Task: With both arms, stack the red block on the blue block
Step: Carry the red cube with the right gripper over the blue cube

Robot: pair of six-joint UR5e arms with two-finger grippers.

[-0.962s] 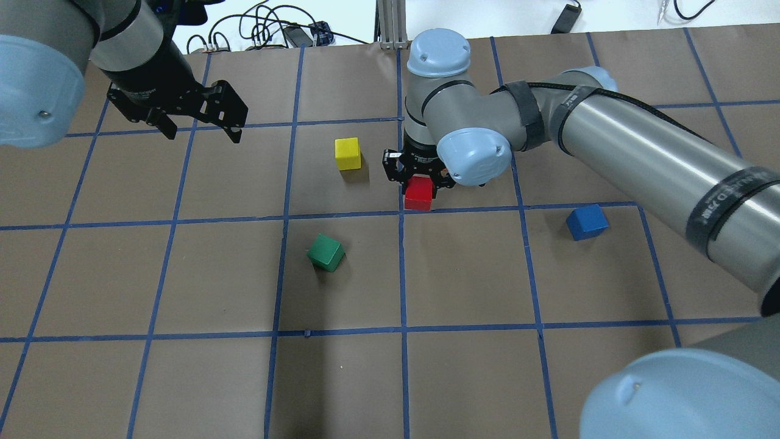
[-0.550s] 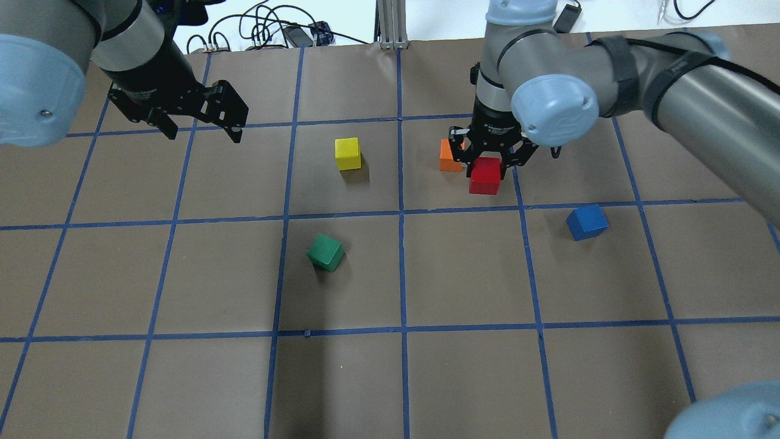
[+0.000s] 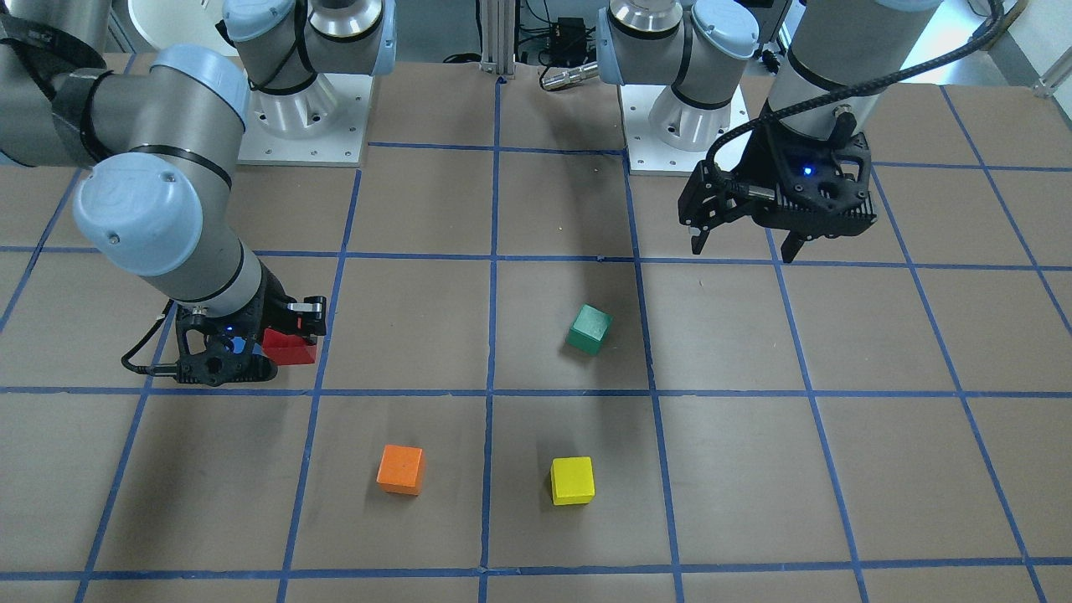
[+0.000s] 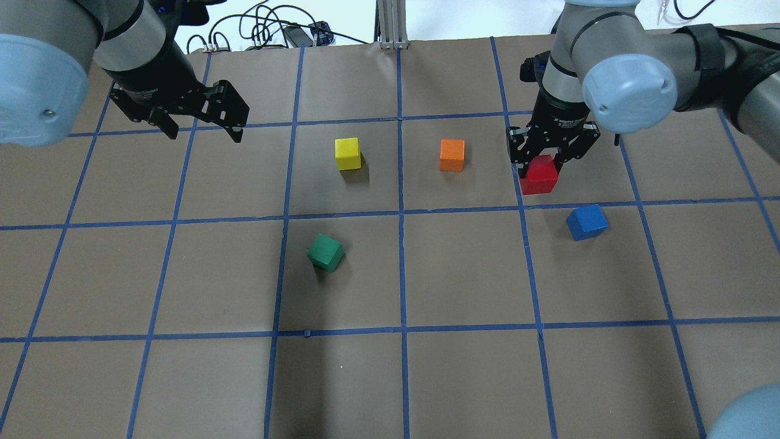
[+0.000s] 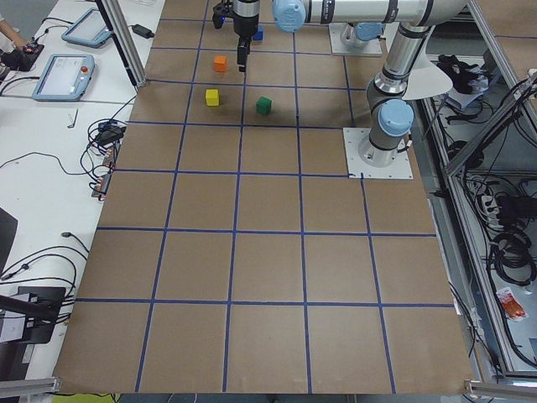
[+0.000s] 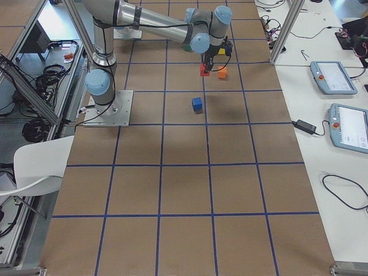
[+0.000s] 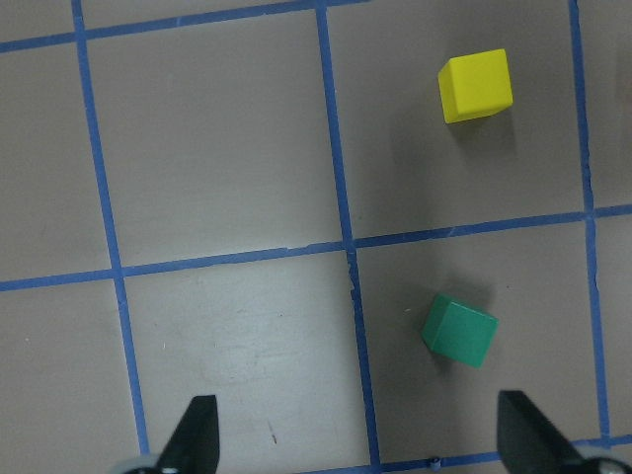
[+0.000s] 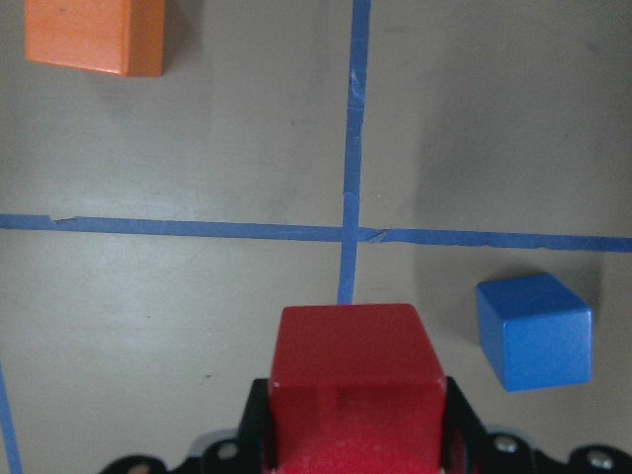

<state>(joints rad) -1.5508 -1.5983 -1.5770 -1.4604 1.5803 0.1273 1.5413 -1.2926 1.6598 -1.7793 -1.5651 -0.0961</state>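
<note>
My right gripper [image 4: 541,166] is shut on the red block [image 4: 539,174] and holds it above the table, just up and left of the blue block [image 4: 587,221]. In the right wrist view the red block [image 8: 355,380] sits between the jaws, with the blue block [image 8: 534,331] lying to its right on the paper. In the front-facing view the red block [image 3: 289,346] shows in the gripper and the blue block is hidden by the arm. My left gripper [image 4: 201,129] is open and empty, hovering at the far left; its fingertips [image 7: 197,434] show spread wide.
An orange cube [image 4: 452,155] lies left of the red block, a yellow cube [image 4: 347,153] further left, and a green cube [image 4: 326,252] sits tilted near the middle. Brown paper with a blue tape grid [image 4: 402,274] covers the table. Cables lie at the far edge.
My right arm has carried the red block to the right, from near the table's middle to beside the blue block, uncovering the orange cube. The left arm has not moved.
</note>
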